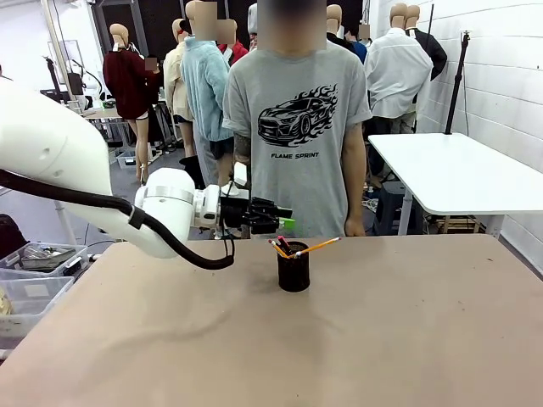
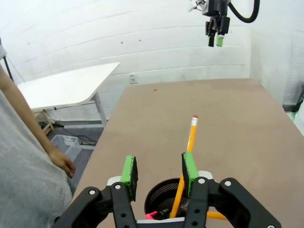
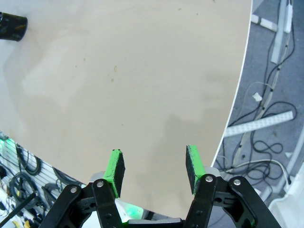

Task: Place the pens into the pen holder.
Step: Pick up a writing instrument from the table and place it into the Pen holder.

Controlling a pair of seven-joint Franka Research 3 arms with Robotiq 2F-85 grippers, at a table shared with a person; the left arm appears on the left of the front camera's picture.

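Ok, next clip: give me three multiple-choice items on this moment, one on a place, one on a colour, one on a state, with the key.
1. Where is the yellow pencil?
A. flat on the table
B. standing slanted in the pen holder
C. in the person's hand

2. What colour is the pen holder?
A. black
B. white
C. red

3. How is the left gripper?
A. shut on the pencil
B. open, above the holder
C. resting on the table

Key: B, the pencil leans out over the holder's rim; A, its mesh wall is black; B, the left wrist view shows both green pads apart with nothing clamped between.
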